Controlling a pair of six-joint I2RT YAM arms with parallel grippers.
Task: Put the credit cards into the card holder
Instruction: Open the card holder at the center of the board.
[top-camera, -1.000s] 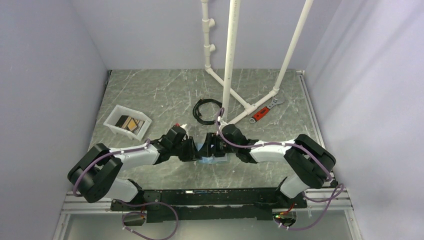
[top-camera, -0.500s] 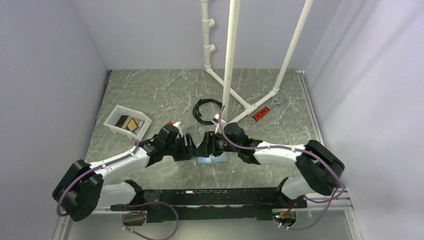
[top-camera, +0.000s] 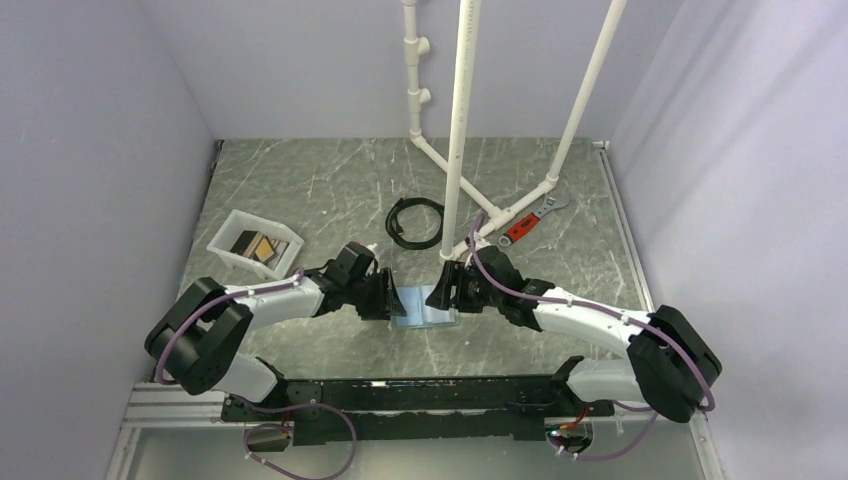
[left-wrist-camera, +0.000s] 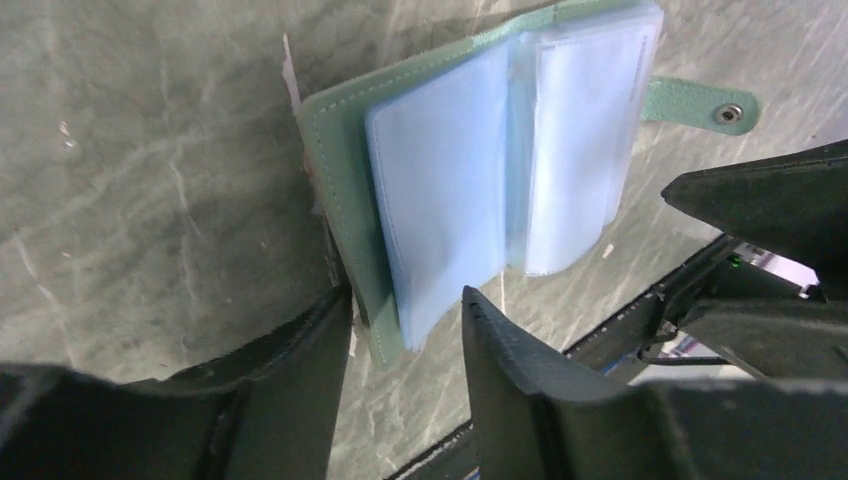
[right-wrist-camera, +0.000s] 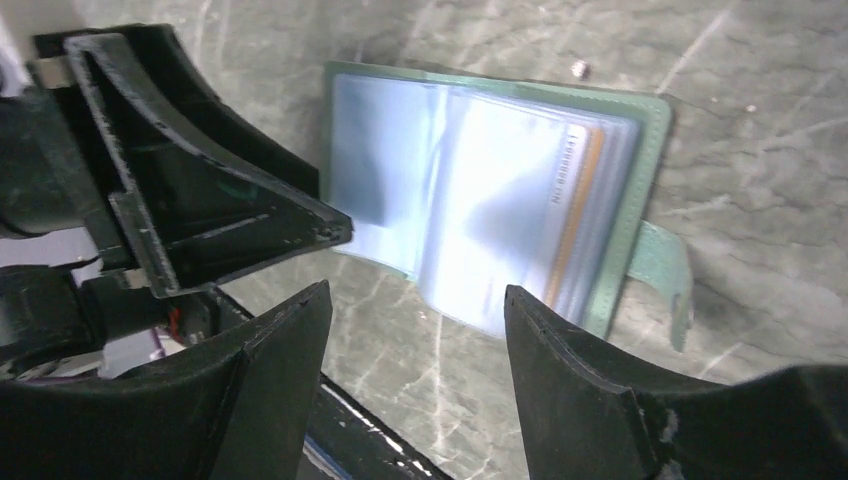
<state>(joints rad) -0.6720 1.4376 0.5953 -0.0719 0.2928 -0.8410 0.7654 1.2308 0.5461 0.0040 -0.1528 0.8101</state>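
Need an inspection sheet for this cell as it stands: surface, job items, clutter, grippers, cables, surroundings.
Surface: grey marbled table top, light veining.
Job's things: grey-green folding card holder lies open between the arms, blue sleeves up, with one orange-edged card in a sleeve. Tan and dark credit cards sit in the white rectangular tray.
Clutter: black coiled cord, red-handled wrench, white PVC pipe frame.
Grippers: left gripper open, the holder's corner between its fingers. Right gripper open, facing the holder.
Cables: purple cables along both arms.
Surroundings: pale lilac walls.
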